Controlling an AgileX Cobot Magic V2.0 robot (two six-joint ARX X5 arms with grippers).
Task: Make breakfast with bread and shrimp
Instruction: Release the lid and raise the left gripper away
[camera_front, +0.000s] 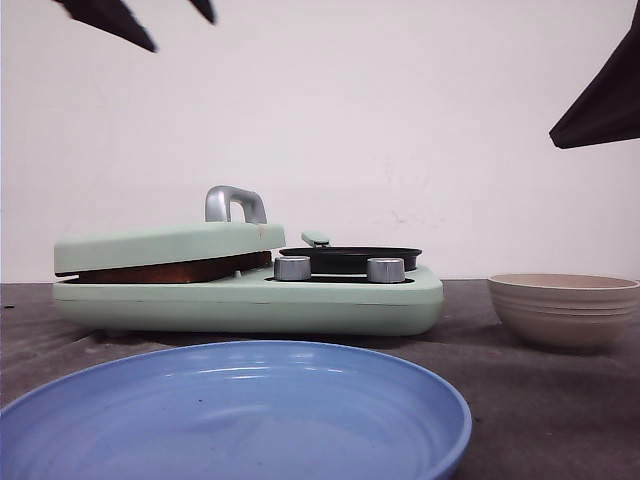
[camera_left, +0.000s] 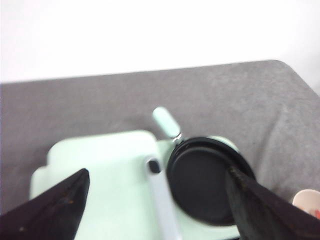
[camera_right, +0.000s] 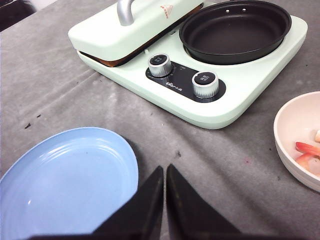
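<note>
Bread (camera_front: 175, 270) under press lid (camera_front: 165, 245), left pincer (camera_left: 155, 200) spread above, right pincer (camera_right: 165, 200) clenched.

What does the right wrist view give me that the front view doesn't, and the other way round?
Only the right wrist view shows the shrimp inside the bowl, the black pan's bare inside, and the right hand shut. Only the front view shows the left hand overhead. Both show the blue plate, the two knobs and the bread's brown edge under the lid.

Bright, even light is seen throughout, and the white wall (camera_front: 400, 120) is nearly washed out. The left wrist view is blurred overall. Soft glare is carried by the blue plate (camera_front: 230, 415), out of focus at the front view's lower edge.
</note>
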